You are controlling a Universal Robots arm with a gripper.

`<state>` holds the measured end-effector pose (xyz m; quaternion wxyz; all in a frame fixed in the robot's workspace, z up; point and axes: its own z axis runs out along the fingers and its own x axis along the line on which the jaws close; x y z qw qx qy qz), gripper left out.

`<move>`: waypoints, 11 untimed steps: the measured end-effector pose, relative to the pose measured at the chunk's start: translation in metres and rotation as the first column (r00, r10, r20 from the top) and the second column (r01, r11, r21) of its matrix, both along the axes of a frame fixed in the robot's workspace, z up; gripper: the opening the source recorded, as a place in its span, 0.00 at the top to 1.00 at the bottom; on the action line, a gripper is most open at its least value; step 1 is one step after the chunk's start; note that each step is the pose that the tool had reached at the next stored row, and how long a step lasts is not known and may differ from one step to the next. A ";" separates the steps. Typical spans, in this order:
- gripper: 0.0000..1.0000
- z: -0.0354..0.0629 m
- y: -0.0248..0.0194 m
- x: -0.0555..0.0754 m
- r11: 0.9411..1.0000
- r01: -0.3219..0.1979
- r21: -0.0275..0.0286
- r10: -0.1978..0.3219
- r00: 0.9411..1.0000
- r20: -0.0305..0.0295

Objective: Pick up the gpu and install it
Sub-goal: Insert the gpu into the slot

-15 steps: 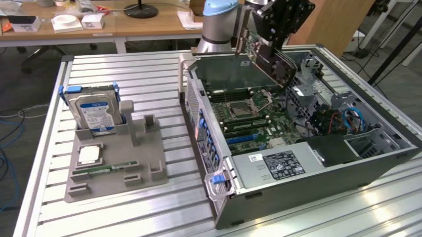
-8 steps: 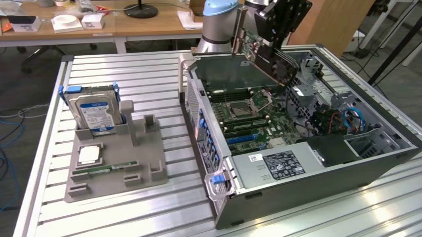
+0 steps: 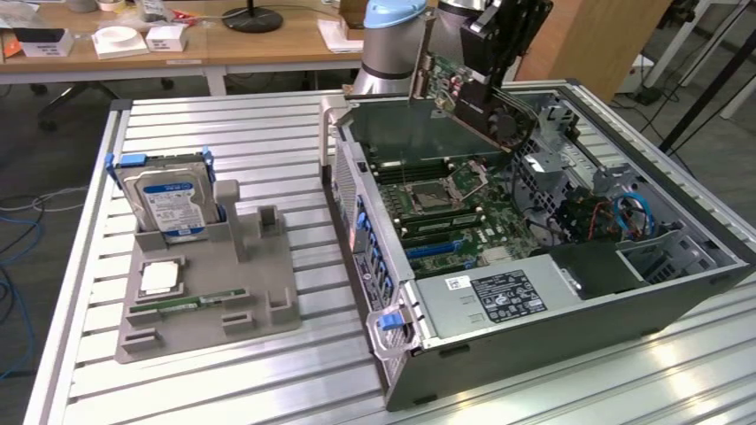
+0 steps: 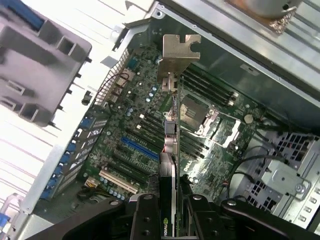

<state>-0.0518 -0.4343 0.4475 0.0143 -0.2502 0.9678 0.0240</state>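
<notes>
Holding the card by its upper edge, my pincer is clamped tight on it. The card hangs tilted in the air over the open computer box, above the green board inside. Its silver end is far from my pincer. A drive stands in a grey holder beside the box.

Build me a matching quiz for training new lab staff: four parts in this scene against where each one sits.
1. gpu
2. hard drive
3. silver chip
4. long blue slot

A. upright in the grey holder
B. inside the open case
C. gripped by the tool, over the case
D. flat in the grey holder

Pairs: 1-C, 2-A, 3-D, 4-B.
</notes>
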 end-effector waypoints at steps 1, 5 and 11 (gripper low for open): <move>0.74 0.0000 0.0000 0.000 1.000 -0.015 0.000 0.015 1.000 0.000; 0.74 -0.0001 0.0002 0.000 0.997 -0.077 0.000 0.077 0.997 0.000; 0.74 -0.0001 0.0020 0.000 0.992 -0.128 0.000 0.128 0.992 0.000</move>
